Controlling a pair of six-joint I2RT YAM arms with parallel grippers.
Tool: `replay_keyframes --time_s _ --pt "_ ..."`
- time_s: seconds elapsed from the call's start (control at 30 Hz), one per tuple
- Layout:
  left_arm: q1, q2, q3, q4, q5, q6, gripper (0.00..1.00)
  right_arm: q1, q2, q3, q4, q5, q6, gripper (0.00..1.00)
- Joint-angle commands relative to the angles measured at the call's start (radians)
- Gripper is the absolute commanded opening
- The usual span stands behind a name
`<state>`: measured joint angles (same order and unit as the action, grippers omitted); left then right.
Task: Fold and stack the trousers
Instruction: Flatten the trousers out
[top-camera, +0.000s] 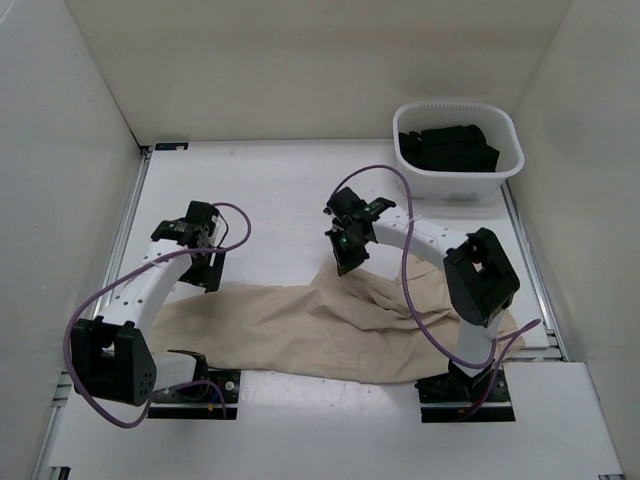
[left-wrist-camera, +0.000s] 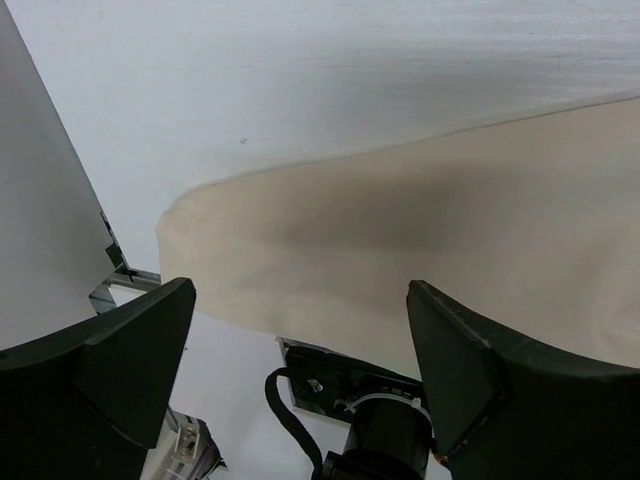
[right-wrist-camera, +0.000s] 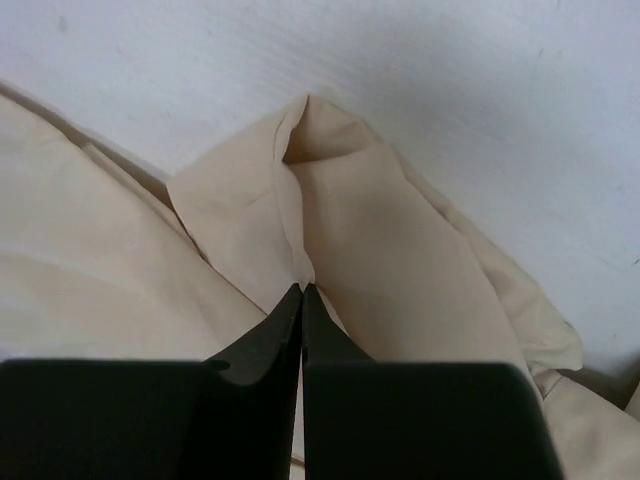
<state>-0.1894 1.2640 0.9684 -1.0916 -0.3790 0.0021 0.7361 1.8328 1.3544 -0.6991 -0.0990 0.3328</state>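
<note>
Beige soft cloth, the trousers (top-camera: 330, 325), lies spread across the near half of the white table (top-camera: 270, 190). It runs from beside the left arm's base to under the right arm's elbow, its near edge close to the two base plates. The left part lies fairly flat and smooth. The right part is rumpled, with folds that rise to a peak at the far edge. The right gripper (top-camera: 348, 258) sits at that peak. In the right wrist view its black fingers (right-wrist-camera: 260, 350) are pressed together with no gap between them, and a ridge of the cloth (right-wrist-camera: 400, 260) meets their tips, so it appears to have a fold pinched. The left gripper (top-camera: 207, 268) hangs just past the far edge of the flat part. In the left wrist view its two fingers (left-wrist-camera: 130, 350) stand wide apart with nothing between them, and the rounded end of the trousers (left-wrist-camera: 470, 220) lies below on the table. A white plastic basket (top-camera: 505, 165) stands at the far right corner, well apart from the trousers, with black garments (top-camera: 448, 148) heaped inside. Purple cables (top-camera: 95, 300) loop along both arms. No tag or lettering on the cloth can be made out in any of the three views.
</note>
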Motion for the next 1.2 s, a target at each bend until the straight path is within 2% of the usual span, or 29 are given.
replay_keyframes --time_s 0.0,0.1,0.13,0.17,0.2,0.3,0.37,0.43,0.47,0.53,0.57,0.63,0.67,0.7,0.73,0.77,0.8,0.83,0.87,0.9,0.93,0.97,1.0,1.03,1.07,1.1,1.17 --pt "-0.001 -0.043 0.015 -0.007 -0.020 -0.002 0.96 -0.003 0.020 0.102 0.021 0.026 0.044 0.00" --pt "0.008 -0.064 0.004 -0.007 -0.052 -0.002 0.92 -0.033 -0.024 0.199 0.054 0.252 0.167 0.00" --pt "0.019 -0.075 0.004 -0.007 -0.061 -0.002 0.90 -0.033 -0.050 0.199 0.105 0.307 0.234 0.00" --pt "0.028 -0.086 0.013 -0.007 -0.061 -0.002 0.90 -0.033 -0.090 0.187 0.230 0.335 0.244 0.00" --pt "0.040 -0.086 0.022 -0.007 -0.061 -0.002 0.90 -0.023 -0.090 0.196 0.269 0.335 0.244 0.00" --pt "0.108 -0.095 0.078 0.028 -0.084 -0.002 0.82 0.078 0.011 0.329 0.234 0.290 0.143 0.00" --pt "0.158 -0.106 0.105 0.062 -0.095 -0.002 0.81 0.184 0.134 0.486 0.175 0.237 -0.025 0.00" --pt "0.191 -0.117 0.142 0.096 -0.086 -0.002 0.81 0.265 0.225 0.605 0.029 0.170 -0.109 0.00" --pt "0.214 -0.117 0.154 0.120 -0.086 -0.002 0.81 0.287 0.309 0.723 -0.021 0.130 -0.170 0.04" --pt "0.234 -0.117 0.187 0.140 -0.074 -0.002 0.81 0.348 0.365 0.808 -0.118 0.029 -0.233 0.10" --pt "0.243 -0.117 0.199 0.151 -0.074 -0.002 0.81 0.368 0.375 0.825 -0.119 0.007 -0.305 0.16" --pt "0.261 -0.117 0.227 0.183 -0.023 -0.002 0.81 0.414 0.347 0.804 -0.119 -0.027 -0.368 0.21" --pt "0.275 -0.117 0.227 0.183 0.000 -0.002 0.84 0.414 0.292 0.777 -0.119 -0.018 -0.383 0.35" --pt "0.275 -0.117 0.242 0.183 0.029 -0.002 0.86 0.414 0.255 0.737 -0.100 -0.002 -0.374 0.61" --pt "0.284 -0.100 0.242 0.183 0.073 -0.002 0.88 0.396 0.171 0.630 -0.067 0.016 -0.353 0.75" --pt "0.285 -0.088 0.242 0.183 0.093 -0.002 0.91 0.381 0.120 0.567 -0.048 0.033 -0.324 0.80" --pt "0.285 -0.060 0.242 0.183 0.110 -0.002 0.92 0.340 0.064 0.495 -0.024 0.063 -0.248 0.83" --pt "0.285 -0.045 0.233 0.183 0.152 -0.002 0.94 0.316 -0.070 0.414 0.057 0.064 -0.206 0.83" --pt "0.285 -0.025 0.224 0.170 0.173 -0.002 0.96 0.289 -0.145 0.240 0.103 0.090 -0.158 0.86" --pt "0.275 0.018 0.224 0.161 0.199 -0.002 0.97 0.223 -0.217 0.157 0.143 0.125 -0.040 0.91" --pt "0.265 0.043 0.211 0.160 0.200 -0.002 0.97 0.180 -0.339 0.091 0.167 0.175 0.024 0.93" --pt "0.265 0.072 0.211 0.170 0.200 -0.002 0.97 0.066 -0.389 -0.007 0.155 0.267 0.087 0.93" --pt "0.254 0.134 0.211 0.180 0.200 -0.002 0.97 0.002 -0.429 -0.041 0.127 0.304 0.195 0.93" --pt "0.254 0.171 0.240 0.191 0.189 -0.002 0.97 -0.060 -0.487 -0.070 0.051 0.341 0.237 0.92" --pt "0.254 0.208 0.265 0.202 0.189 -0.002 0.97 -0.177 -0.506 -0.092 0.009 0.388 0.274 0.92" --pt "0.254 0.283 0.292 0.211 0.178 -0.002 0.97 -0.235 -0.517 -0.119 -0.031 0.454 0.332 0.92" --pt "0.254 0.360 0.386 0.222 0.169 -0.002 0.98 -0.388 -0.529 -0.150 -0.068 0.466 0.356 0.92"
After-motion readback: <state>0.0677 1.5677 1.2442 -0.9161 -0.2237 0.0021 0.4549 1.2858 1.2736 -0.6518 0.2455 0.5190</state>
